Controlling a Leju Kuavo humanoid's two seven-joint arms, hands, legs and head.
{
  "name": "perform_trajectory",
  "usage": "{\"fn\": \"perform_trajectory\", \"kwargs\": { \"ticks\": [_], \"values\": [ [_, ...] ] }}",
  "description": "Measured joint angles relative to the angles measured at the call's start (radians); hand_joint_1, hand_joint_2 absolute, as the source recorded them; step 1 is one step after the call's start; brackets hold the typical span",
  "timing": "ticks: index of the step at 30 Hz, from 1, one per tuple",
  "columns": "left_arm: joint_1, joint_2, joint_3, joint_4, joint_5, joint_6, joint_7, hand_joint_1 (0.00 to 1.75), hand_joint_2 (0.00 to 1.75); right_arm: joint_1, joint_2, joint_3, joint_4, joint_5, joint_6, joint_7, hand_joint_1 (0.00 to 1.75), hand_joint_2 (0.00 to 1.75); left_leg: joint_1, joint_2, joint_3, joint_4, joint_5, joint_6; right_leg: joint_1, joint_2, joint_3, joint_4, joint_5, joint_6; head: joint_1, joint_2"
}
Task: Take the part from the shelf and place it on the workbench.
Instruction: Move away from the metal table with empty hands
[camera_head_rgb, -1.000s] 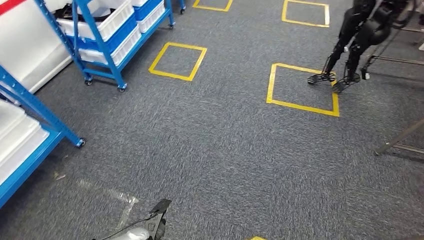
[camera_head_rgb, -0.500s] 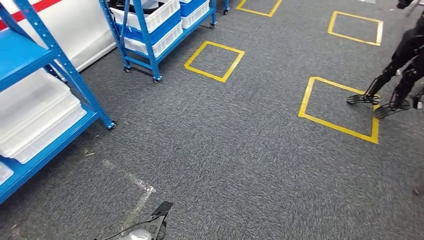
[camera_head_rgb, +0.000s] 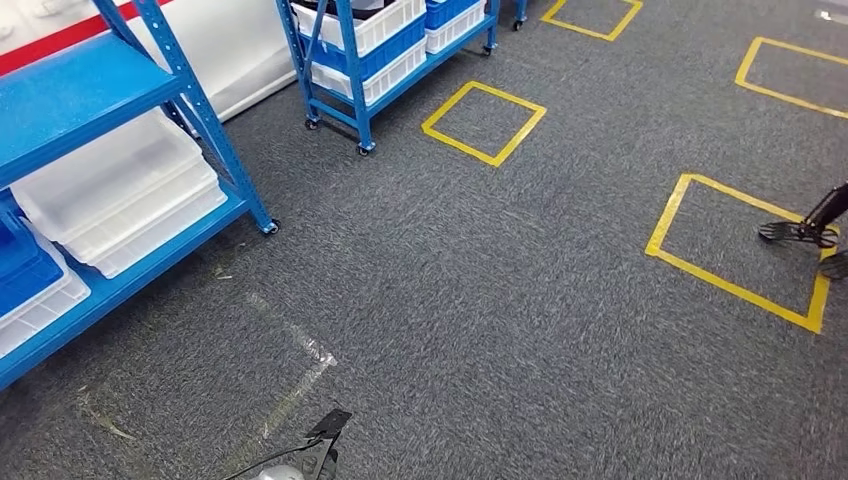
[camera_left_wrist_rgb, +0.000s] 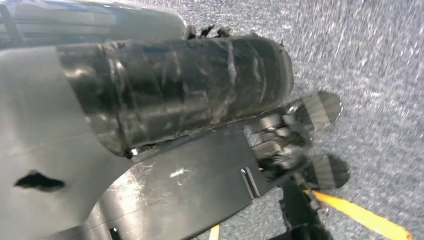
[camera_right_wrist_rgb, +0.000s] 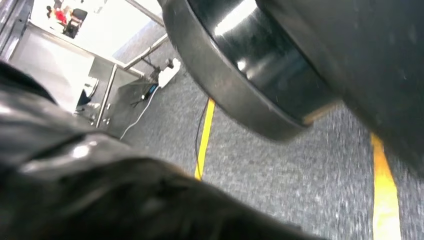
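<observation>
A blue shelf (camera_head_rgb: 100, 85) stands close on my left in the head view, with stacked white bins (camera_head_rgb: 120, 190) and a blue bin (camera_head_rgb: 25, 262) on its lower deck. A second wheeled blue shelf (camera_head_rgb: 355, 95) stands farther back with white and blue bins; I cannot pick out the part in any of them. My left arm (camera_head_rgb: 300, 462) hangs at the picture's lower edge. In the left wrist view my left hand (camera_left_wrist_rgb: 295, 145) hangs over the carpet, its dark fingers (camera_left_wrist_rgb: 320, 107) apart with nothing between them. My right hand (camera_right_wrist_rgb: 75, 175) is a dark blurred mass whose fingers cannot be made out.
Grey carpet runs ahead, marked with yellow tape squares (camera_head_rgb: 460, 147) (camera_head_rgb: 666, 213). Another robot's black feet (camera_head_rgb: 800, 232) stand at the right edge. The right wrist view shows a metal-legged table (camera_right_wrist_rgb: 60, 65) and a power strip (camera_right_wrist_rgb: 167, 74) on the floor.
The camera has swung left: both shelves have slid right and come nearer in the picture, and the other robot has slipped toward the right edge. My left arm hangs as before.
</observation>
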Motion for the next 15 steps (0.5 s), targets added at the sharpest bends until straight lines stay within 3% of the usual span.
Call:
{"fn": "perform_trajectory", "kwargs": {
  "ticks": [1,3,5,7,9,10,11,13,15],
  "values": [
    [-0.001,0.001,-0.003,0.0,0.0,0.0,0.0,0.0,0.0,0.0,0.0,0.0,0.0,0.0,0.0,0.0,0.0,0.0,-0.005,0.002,0.005,-0.012,-0.002,0.004,0.002,-0.01,0.001,-0.001,-0.002,0.004,0.0,0.0],
    [0.002,0.002,-0.007,0.0,0.001,0.0,0.0,0.0,0.0,-0.003,0.0,0.0,0.0,0.0,-0.001,-0.001,0.0,0.0,-0.003,-0.019,0.007,-0.021,0.004,0.012,0.001,-0.021,0.005,-0.002,-0.007,0.012,0.001,0.0],
    [0.005,0.004,-0.009,0.0,0.002,0.0,0.0,0.0,0.0,-0.005,0.0,0.0,-0.001,0.0,-0.001,-0.003,0.0,0.0,0.005,-0.039,0.013,-0.035,0.011,0.023,-0.002,0.011,-0.008,0.034,-0.036,0.021,0.003,0.0],
    [0.003,0.004,-0.009,0.0,0.002,-0.001,-0.002,0.0,0.0,-0.003,0.0,0.0,-0.001,0.0,-0.001,-0.004,0.0,0.0,0.009,-0.059,0.015,-0.041,0.016,0.031,-0.007,0.062,-0.057,0.14,-0.092,0.027,0.007,0.0],
    [0.003,0.003,-0.009,0.0,0.002,-0.002,-0.003,0.0,0.0,0.0,0.0,0.0,-0.001,0.0,-0.001,-0.005,0.0,0.0,0.01,-0.083,0.014,-0.041,0.017,0.033,-0.014,0.08,-0.114,0.249,-0.125,0.034,0.009,0.0],
    [0.005,0.003,-0.009,0.0,0.003,-0.003,-0.003,0.0,0.0,0.001,0.0,0.0,0.0,0.0,0.0,-0.005,0.0,0.0,0.011,-0.097,0.013,-0.039,0.017,0.032,-0.018,0.083,-0.125,0.262,-0.116,0.039,0.008,0.0],
    [0.006,0.003,-0.009,0.0,0.003,-0.003,-0.003,0.0,0.0,0.002,0.0,0.0,0.0,0.0,0.0,-0.005,0.0,0.0,0.014,-0.111,0.012,-0.037,0.016,0.03,-0.023,0.085,-0.119,0.238,-0.089,0.043,0.008,0.0],
    [0.007,0.004,-0.01,0.0,0.003,-0.003,-0.004,0.0,0.0,0.002,0.0,0.0,0.0,0.0,0.0,-0.005,0.0,0.0,0.021,-0.138,0.008,-0.025,0.012,0.018,-0.034,0.109,-0.07,0.119,-0.023,0.054,0.009,0.0],
    [0.006,0.005,-0.01,0.0,0.003,-0.003,-0.004,0.0,0.0,0.002,0.001,0.001,0.0,0.001,0.0,-0.005,0.0,0.0,0.024,-0.16,-0.002,-0.009,0.008,0.001,-0.037,0.136,-0.036,0.038,0.004,0.054,0.011,0.0]
  ]
}}
